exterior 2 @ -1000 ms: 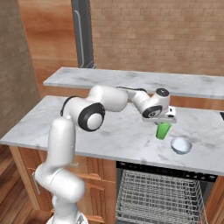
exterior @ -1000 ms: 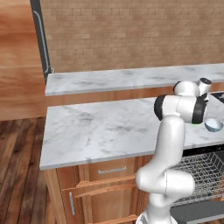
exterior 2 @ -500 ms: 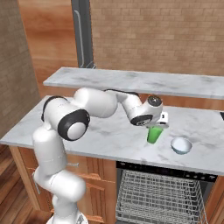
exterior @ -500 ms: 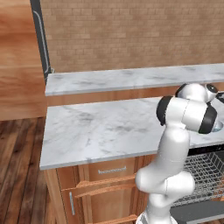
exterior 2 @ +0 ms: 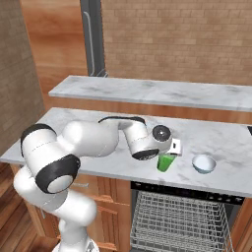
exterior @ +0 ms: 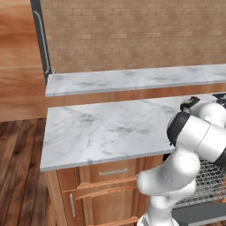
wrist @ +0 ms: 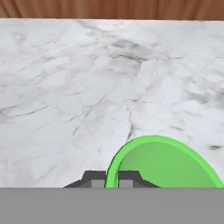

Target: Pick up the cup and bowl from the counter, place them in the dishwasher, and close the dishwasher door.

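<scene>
My gripper [exterior 2: 170,150] is shut on the rim of the bright green cup [exterior 2: 166,163], which sits upright near the front edge of the marble counter [exterior 2: 98,135]. In the hand view the cup's [wrist: 162,162] rim runs between the two dark fingertips [wrist: 95,177], with bare marble [wrist: 87,87] beyond. The pale bowl [exterior 2: 204,163] rests on the counter just right of the cup, apart from it. Below the counter edge the dishwasher stands open, its grey wire rack [exterior 2: 177,222] pulled out under a black top strip [exterior 2: 206,196]. The rack [exterior: 207,183] also shows behind my arm in the left base view.
A narrower marble ledge [exterior 2: 157,91] runs behind the counter against the brick wall. Wooden drawer fronts [exterior: 110,185] with metal handles sit left of the dishwasher. A dark upright frame [exterior 2: 93,37] stands at the back left. My own elbow [exterior 2: 54,170] bulks over the counter's left front.
The arm has drawn the green cup toward the counter's front edge and slightly left, away from the bowl. The gripper has stayed shut on the cup.
</scene>
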### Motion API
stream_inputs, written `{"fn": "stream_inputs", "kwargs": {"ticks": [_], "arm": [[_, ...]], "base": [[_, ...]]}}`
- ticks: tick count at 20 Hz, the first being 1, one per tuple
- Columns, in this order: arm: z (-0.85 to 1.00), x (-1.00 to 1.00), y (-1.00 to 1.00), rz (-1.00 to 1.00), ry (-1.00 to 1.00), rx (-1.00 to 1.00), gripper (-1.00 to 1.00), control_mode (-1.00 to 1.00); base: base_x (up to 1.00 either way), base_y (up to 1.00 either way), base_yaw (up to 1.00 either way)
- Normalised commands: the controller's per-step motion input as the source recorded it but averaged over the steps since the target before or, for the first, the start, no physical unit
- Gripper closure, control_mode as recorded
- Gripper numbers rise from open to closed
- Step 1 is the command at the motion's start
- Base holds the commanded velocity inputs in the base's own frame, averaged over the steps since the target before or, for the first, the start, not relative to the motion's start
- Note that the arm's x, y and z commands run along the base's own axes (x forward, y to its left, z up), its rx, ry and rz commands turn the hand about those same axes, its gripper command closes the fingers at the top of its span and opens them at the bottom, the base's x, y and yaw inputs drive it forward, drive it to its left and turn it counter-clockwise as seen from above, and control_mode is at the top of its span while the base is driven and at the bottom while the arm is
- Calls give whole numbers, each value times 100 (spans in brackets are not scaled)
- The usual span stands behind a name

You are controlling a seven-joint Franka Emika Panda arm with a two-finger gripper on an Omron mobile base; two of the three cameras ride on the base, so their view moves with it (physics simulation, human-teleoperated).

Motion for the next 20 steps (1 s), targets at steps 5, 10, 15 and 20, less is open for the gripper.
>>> {"fn": "stream_inputs", "kwargs": {"ticks": [5, 10, 15, 20], "arm": [[8, -62, 3, -7, -8, 13, 100, -100], [1, -53, 0, -10, -7, 23, 100, -100], [0, -35, 0, -12, -1, 22, 100, -100], [0, -29, 0, -16, 0, 21, 100, -100]], "base": [[0, 0, 0], [0, 0, 0], [0, 0, 0], [0, 0, 0]]}}
